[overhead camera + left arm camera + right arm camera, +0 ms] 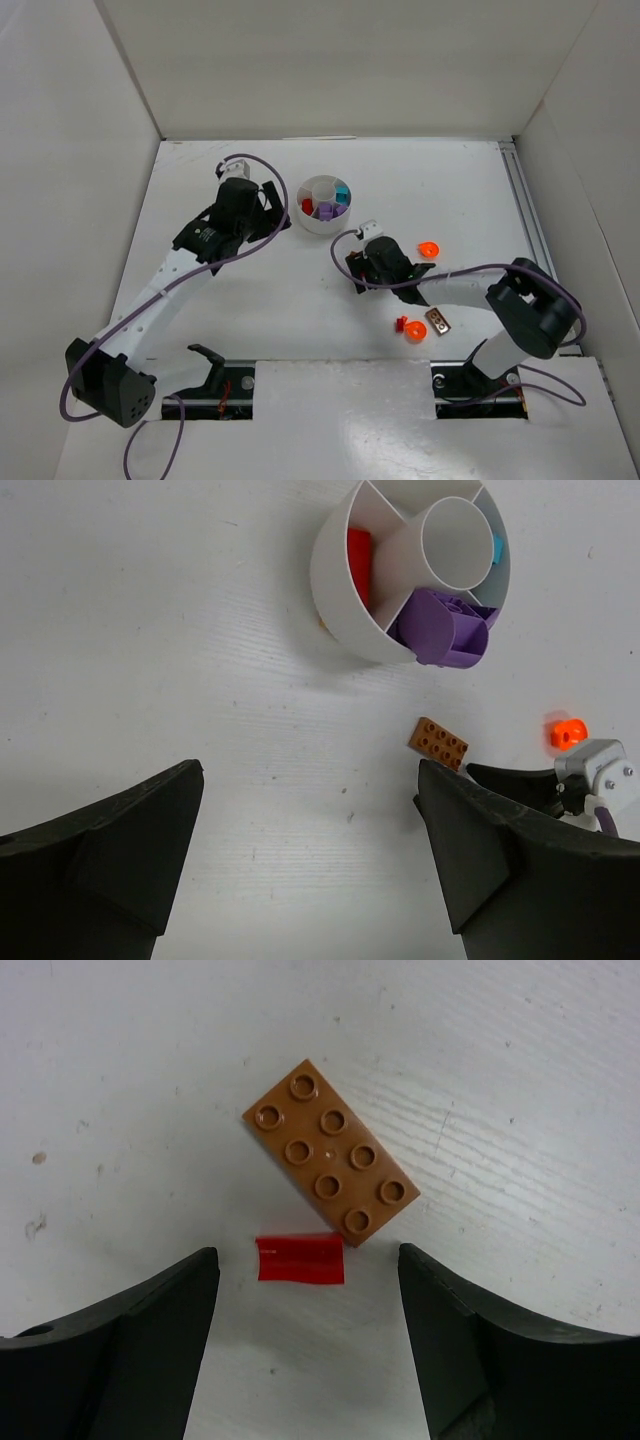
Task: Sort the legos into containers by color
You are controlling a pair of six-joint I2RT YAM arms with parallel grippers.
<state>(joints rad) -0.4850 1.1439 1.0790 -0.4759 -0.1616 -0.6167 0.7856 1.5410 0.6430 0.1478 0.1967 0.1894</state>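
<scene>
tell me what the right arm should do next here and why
Probably lower straight down and close on the red piece: it lies centred between the open right fingers, with nothing gripped yet. The brown brick sits just beyond it, close to its corner, so a careful descent should avoid catching it.

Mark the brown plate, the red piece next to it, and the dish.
brown plate [330,1152], right wrist view, middle of its studded top.
red piece [300,1259], right wrist view, centre.
dish [330,580], left wrist view, outer wall.
</scene>
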